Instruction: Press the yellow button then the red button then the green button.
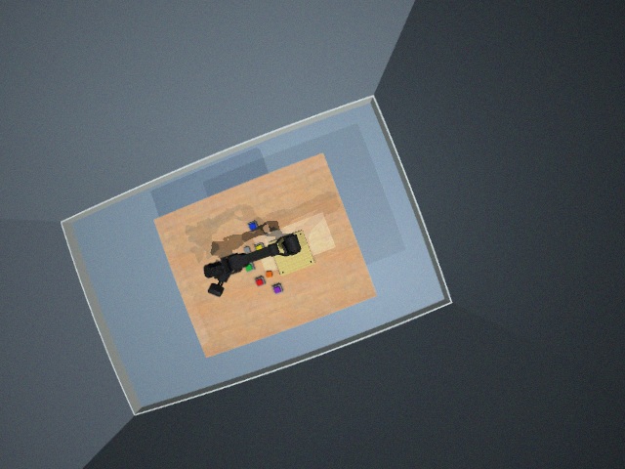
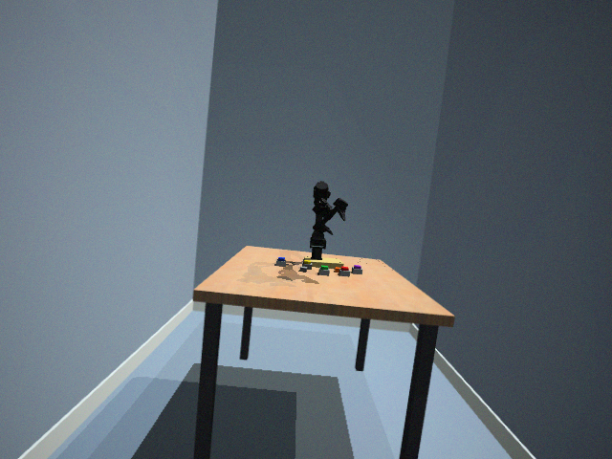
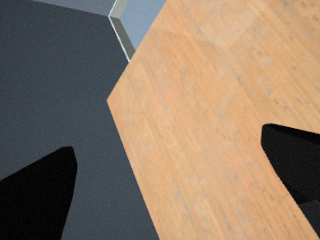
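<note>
Grey walls surround the desk [image 2: 345,296]. Top view shows yellow button [image 1: 259,246], green button [image 1: 248,268] and red button [image 1: 259,281] mid-desk; the wrist view shows only spread, empty gripper [image 3: 180,180] fingers above an edge.

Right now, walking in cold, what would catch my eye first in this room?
The black arm, rearing up from a pale base plate on the wooden table, its gripper open and holding nothing. Next, the bright buttons around its foot: blue, yellow, green, red, purple.
</note>
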`<move>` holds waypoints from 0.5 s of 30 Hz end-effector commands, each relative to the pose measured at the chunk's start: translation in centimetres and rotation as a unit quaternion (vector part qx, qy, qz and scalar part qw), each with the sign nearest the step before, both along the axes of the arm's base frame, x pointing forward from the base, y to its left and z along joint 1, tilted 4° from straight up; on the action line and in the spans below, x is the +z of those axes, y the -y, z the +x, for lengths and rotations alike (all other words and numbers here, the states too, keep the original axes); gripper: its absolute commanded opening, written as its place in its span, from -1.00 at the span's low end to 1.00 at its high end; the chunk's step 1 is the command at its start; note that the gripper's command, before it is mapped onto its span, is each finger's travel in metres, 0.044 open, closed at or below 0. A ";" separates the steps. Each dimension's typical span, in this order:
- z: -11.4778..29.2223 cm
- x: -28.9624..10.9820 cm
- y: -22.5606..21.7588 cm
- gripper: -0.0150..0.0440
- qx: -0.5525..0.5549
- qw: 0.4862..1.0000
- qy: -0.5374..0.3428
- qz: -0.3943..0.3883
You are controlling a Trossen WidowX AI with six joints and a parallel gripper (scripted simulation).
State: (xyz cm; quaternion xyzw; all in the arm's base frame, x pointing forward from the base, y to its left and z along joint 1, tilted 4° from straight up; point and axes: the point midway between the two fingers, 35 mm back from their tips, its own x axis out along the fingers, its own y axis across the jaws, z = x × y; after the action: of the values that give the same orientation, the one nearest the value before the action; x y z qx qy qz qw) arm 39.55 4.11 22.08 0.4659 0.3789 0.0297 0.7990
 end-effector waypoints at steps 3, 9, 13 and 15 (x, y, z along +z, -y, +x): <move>-6.8 -5.6 5.0 0.86 0.064 0.968 -0.125 -0.207; -12.1 -7.7 7.2 0.86 0.147 0.920 -0.212 -0.295; -15.9 -8.5 8.5 0.86 0.219 0.875 -0.270 -0.337; -18.0 -8.6 9.1 0.86 0.260 0.848 -0.298 -0.352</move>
State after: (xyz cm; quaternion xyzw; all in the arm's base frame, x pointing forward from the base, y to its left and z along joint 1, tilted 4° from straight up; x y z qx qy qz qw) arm 28.29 -2.78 14.43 0.1626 0.5849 -0.0668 0.7918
